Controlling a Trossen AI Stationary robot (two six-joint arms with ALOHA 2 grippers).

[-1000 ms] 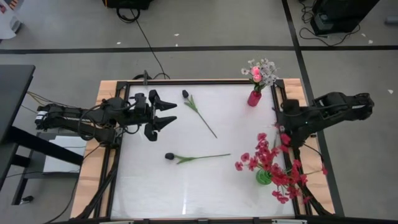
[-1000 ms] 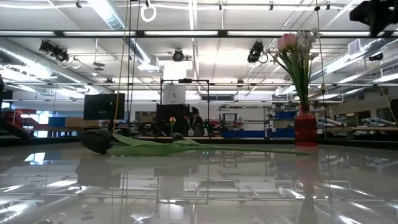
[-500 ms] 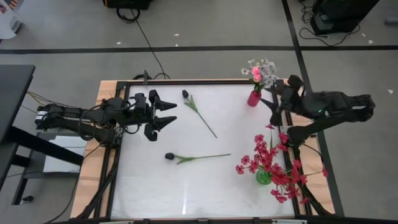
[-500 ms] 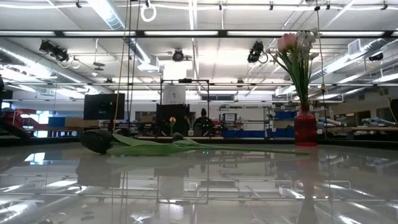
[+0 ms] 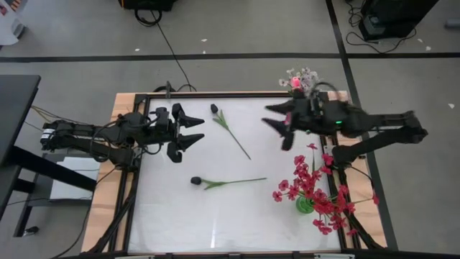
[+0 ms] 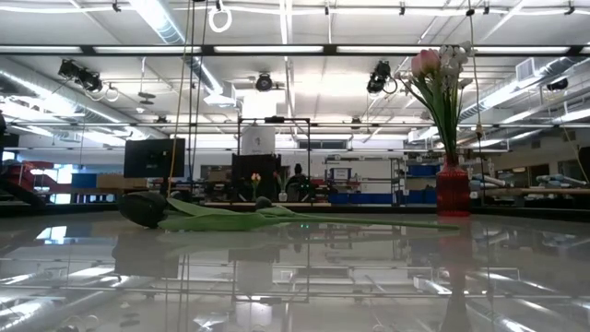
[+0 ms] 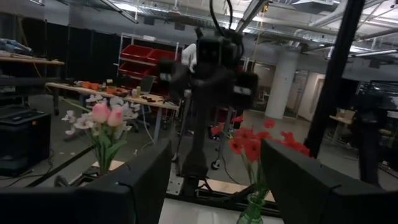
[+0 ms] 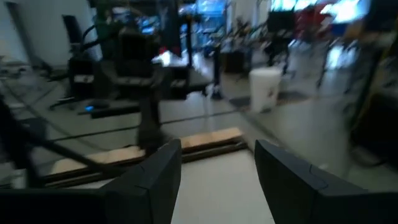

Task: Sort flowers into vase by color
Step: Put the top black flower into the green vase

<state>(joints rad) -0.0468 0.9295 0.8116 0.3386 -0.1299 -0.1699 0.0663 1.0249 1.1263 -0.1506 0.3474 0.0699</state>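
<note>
Two dark-budded flowers lie flat on the white table: one with its bud toward the far edge, the other nearer, also visible in the low view. Pink buds and white sprays stand in a red vase at the far right corner. Red sprays fill a green vase near the right edge. My left gripper hovers open at the left edge. My right gripper hangs open above the table, right of the far flower.
A black frame edges the table, with wooden strips on both sides. My right arm reaches over the far right corner and hides the red vase in the high view. Bare white surface lies along the near edge.
My right arm has swung out from the table's right edge toward the left. It passed the red vase and now reaches over the table toward the far flower. The flowers, the vases and my left arm have stayed still.
</note>
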